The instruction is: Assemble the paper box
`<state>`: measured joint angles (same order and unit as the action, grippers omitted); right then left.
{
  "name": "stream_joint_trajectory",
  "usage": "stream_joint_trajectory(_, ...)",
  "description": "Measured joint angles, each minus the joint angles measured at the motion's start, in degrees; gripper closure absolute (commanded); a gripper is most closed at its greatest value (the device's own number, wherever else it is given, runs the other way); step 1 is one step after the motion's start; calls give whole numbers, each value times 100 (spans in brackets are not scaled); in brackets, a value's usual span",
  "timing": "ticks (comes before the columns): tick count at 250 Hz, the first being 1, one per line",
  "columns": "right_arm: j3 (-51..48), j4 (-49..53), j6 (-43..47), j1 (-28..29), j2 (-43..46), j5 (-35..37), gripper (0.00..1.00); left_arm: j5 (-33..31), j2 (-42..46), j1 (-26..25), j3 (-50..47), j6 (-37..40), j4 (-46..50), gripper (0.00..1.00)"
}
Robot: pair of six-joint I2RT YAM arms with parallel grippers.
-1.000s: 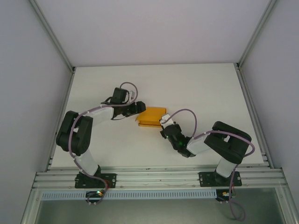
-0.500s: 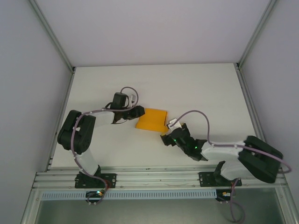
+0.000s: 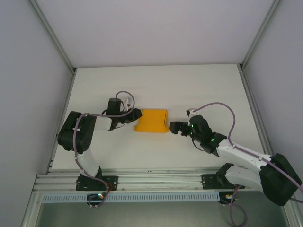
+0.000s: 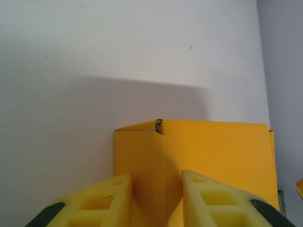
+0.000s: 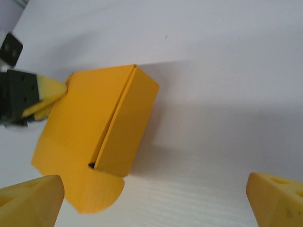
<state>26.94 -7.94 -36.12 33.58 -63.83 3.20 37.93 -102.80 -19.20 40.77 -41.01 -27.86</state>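
The right gripper [image 3: 174, 127] is standing wide open with nothing between its fingers, hovering just beside the right end of the paper box [image 3: 152, 121]. The left gripper [image 3: 135, 116] is sitting narrowed at the box's left end, but I cannot tell whether it is truly pinching the card. The box is lying on the table [image 3: 203, 90] between the two arms, already folded into a shallow rectangle. The step in hand is probably closing the front side. For that, the left side should be bracing the box against sliding. The right fingers should be coming in low, catching the rounded tuck flap [image 5: 97, 191] and steering it into the open slot without crushing the thin walls. The right wrist view is showing that flap lying loose on the table, which the overhead view is also showing. The left wrist view is showing a small dark gap [image 4: 159, 122] where two panels are meeting at the far edge.
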Motion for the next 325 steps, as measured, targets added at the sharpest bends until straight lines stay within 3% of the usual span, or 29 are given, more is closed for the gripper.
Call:
stream_joint_trajectory(79,1390,-632,-909,-555,-2374,-1869,0,111,-61,61,-175,-153,-455,73)
stream_joint_trajectory(110,1707,-894,-1134,-570,-3053,-2411,5,136,-79,87,-221,-199,-586,73)
stream_joint_trajectory(215,1714,-2542,-2131,-597,-4057,-3499,54,153,-83,149,-293,-236,-780,69)
stream_joint_trajectory(234,1687,-2728,-2271,-605,-4054,-3515,59,131,-9,162,-313,-236,-741,63)
stream_joint_trajectory(244,1657,-2789,-2299,-605,-4041,-3521,59,101,63,162,-330,-232,-691,55)
stream_joint_trajectory(255,1620,-2787,-2302,-610,-3987,-3523,61,66,168,162,-334,-166,-586,37)
stream_joint_trajectory(270,1552,-2732,-2308,-645,-3842,-3523,61,17,341,162,-332,-109,-433,1)
stream_joint_trajectory(295,1488,-2518,-2369,-730,-3495,-3523,61,-76,831,136,-273,186,-59,0)
stream_joint_trajectory(325,1497,-2004,-2557,-1003,-3064,-3526,65,-490,1622,-81,15,1099,612,0)
